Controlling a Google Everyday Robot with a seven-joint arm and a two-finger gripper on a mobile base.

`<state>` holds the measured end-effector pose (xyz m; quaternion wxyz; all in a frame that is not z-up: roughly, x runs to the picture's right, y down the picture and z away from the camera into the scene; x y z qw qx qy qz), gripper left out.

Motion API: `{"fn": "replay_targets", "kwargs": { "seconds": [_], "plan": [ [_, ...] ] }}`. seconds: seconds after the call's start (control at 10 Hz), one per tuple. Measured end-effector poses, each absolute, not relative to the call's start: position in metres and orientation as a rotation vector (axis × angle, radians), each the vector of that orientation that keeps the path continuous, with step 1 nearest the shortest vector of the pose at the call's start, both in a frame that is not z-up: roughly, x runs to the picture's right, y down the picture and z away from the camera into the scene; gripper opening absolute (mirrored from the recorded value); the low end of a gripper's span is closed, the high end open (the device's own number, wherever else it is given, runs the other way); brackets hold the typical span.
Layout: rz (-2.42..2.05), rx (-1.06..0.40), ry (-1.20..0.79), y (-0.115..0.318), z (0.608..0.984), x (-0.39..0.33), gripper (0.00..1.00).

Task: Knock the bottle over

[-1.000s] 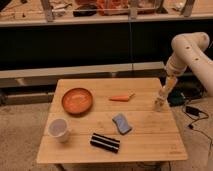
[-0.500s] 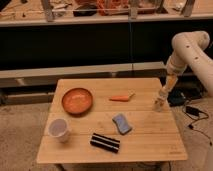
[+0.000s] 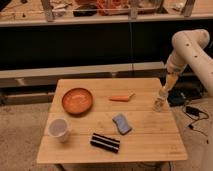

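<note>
The bottle (image 3: pixel 158 104), small, slim and pale, stands upright near the right edge of the wooden table (image 3: pixel 145 137). My gripper (image 3: pixel 163 93) hangs at the end of the white arm (image 3: pixel 187 47), which reaches down from the upper right. It is open, well above the table and slightly right of the bottle's top. I cannot tell whether it touches the bottle.
On the table lie an orange bowl (image 3: pixel 77 100), a carrot (image 3: pixel 121 98), a blue sponge (image 3: pixel 121 124), a black striped packet (image 3: pixel 105 142) and a white cup (image 3: pixel 59 130). A dark counter runs behind the table. Cables lie on the floor at right.
</note>
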<state>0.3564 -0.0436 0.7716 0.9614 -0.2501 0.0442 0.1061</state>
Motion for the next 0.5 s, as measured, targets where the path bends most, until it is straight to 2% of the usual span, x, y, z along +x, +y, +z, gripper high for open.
{"fn": "replay_targets", "kwargs": {
  "seconds": [0.5],
  "plan": [
    [0.212, -0.509, 0.091, -0.0449, 0.7742, 0.3552, 0.80]
  ]
}}
